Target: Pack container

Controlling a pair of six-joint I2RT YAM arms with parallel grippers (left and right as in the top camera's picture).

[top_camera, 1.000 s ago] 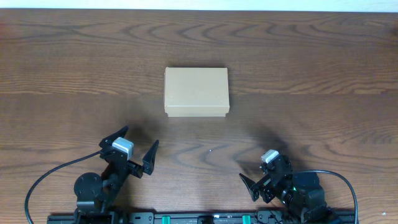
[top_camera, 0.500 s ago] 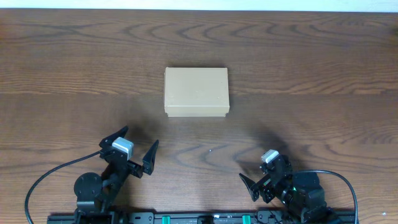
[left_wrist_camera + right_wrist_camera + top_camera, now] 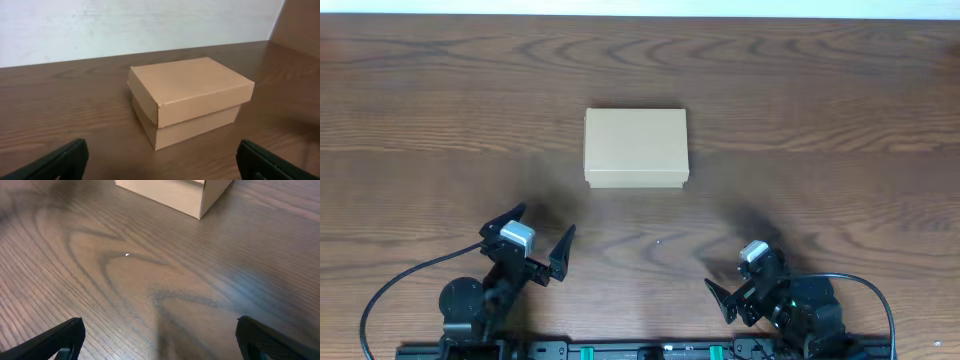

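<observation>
The container [image 3: 636,148] sat with its lid down at the middle of the desk [image 3: 840,110], well ahead of both arms. The left pincer [image 3: 162,143] and the right pincer [image 3: 159,321] hung spread wide and empty near the front edge. The box looked light, so a push on one lid corner would likely slide or spin it rather than raise the flap. A finger forced under the overhanging lid could dent the cardboard. Nothing to pack was in view. Bare wood lay on every side, leaving approaches free, and the far edge was well behind the box.
</observation>
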